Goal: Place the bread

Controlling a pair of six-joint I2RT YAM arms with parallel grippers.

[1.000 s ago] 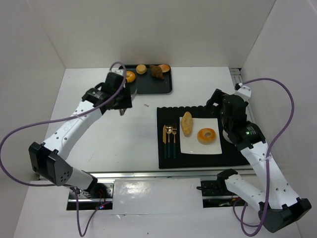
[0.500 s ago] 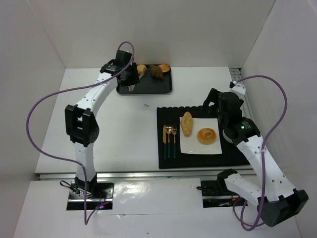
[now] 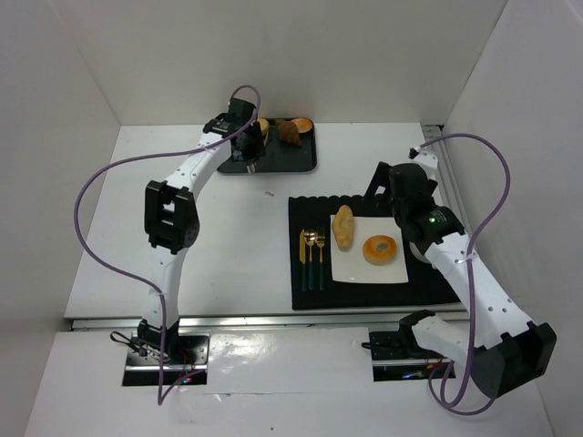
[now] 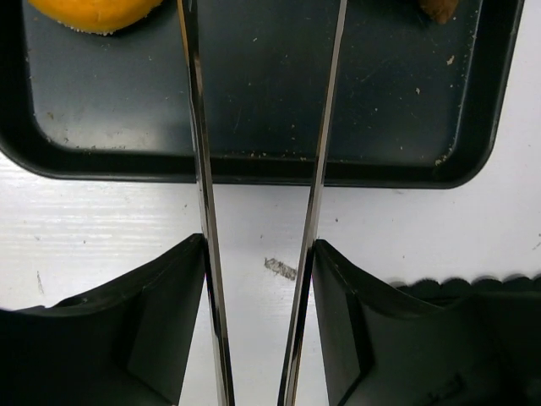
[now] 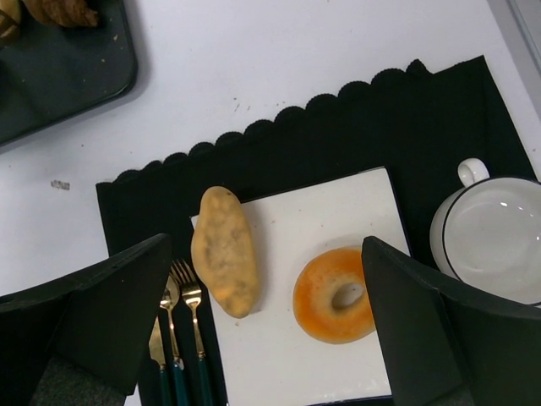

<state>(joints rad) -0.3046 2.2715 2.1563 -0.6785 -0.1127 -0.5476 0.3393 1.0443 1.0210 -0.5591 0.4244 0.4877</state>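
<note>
Shows left claw released, thin fingers parted and empty above the near rim of a tray at top centre of the overhead frame. Finds a bun on the tray at the upper left of the left wrist view, with a brown roll further right. Catches right claw spread wide, grasping nothing, over a mat right of centre. Has the bread lying on the left side of a plate, beside a bagel but not touching it. Sets cutlery left of the plate and a cup at the right edge of the right wrist view, all on a white bench.
</note>
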